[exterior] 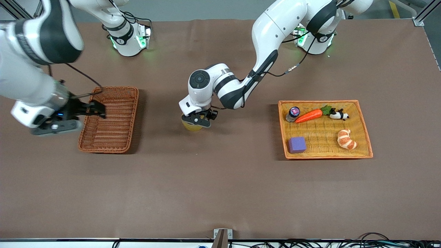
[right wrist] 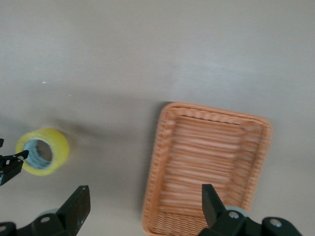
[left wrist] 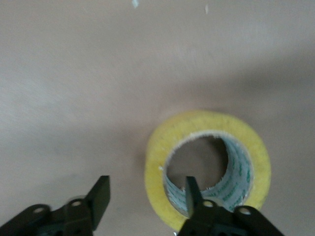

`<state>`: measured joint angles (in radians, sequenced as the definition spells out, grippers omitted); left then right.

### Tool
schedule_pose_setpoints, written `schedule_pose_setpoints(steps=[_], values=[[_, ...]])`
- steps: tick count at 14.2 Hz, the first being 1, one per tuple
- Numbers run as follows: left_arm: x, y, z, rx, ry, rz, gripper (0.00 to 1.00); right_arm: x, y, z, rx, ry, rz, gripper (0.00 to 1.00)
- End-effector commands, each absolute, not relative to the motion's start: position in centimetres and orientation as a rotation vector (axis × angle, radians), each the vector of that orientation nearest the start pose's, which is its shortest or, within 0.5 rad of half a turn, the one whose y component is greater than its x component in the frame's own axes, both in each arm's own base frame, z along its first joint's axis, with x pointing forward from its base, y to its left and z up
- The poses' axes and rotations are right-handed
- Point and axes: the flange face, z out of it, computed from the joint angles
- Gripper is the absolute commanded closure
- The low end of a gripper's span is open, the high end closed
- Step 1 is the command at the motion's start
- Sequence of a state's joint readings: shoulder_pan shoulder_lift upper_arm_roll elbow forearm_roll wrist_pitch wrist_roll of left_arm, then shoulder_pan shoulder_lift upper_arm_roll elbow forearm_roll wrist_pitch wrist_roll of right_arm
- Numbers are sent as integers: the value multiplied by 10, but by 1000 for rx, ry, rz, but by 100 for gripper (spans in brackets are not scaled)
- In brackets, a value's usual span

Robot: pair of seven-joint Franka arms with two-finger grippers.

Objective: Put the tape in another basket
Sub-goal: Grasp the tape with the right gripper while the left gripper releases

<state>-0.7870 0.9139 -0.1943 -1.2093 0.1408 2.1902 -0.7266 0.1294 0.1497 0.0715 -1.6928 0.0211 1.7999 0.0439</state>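
The tape [exterior: 193, 127], a yellowish ring, rests on the brown table between the two baskets. My left gripper [exterior: 199, 120] is right over it and open. In the left wrist view one finger [left wrist: 193, 189] reaches into the hollow of the tape [left wrist: 206, 123], while the other finger [left wrist: 100, 192] stands apart outside the ring. The dark woven basket [exterior: 110, 120] lies empty toward the right arm's end. My right gripper [exterior: 97, 108] hangs open over that basket's rim. The right wrist view shows the right gripper [right wrist: 145, 194], the basket [right wrist: 206, 162] and the tape [right wrist: 60, 143].
A wide orange tray [exterior: 324, 102] toward the left arm's end holds a purple cube [exterior: 297, 144], a croissant [exterior: 346, 139], a carrot [exterior: 311, 115], a panda toy [exterior: 339, 114] and a small bottle [exterior: 293, 113].
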Motion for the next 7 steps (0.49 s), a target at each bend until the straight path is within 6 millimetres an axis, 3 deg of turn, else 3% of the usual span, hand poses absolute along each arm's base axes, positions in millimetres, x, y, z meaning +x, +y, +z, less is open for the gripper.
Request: schedule_pose_setpoints(steps=[1,3,7], values=[[499,-576,313,-3184,291,-126,0,576,180,463,-3091,-151,71,0],[523,-539,368,-3172,218,-148,0,555,226,423,-3077,-109,49,0],[564,-463,441,-3146,108,-161,0,509,301,347,-3055,-70,68,0]])
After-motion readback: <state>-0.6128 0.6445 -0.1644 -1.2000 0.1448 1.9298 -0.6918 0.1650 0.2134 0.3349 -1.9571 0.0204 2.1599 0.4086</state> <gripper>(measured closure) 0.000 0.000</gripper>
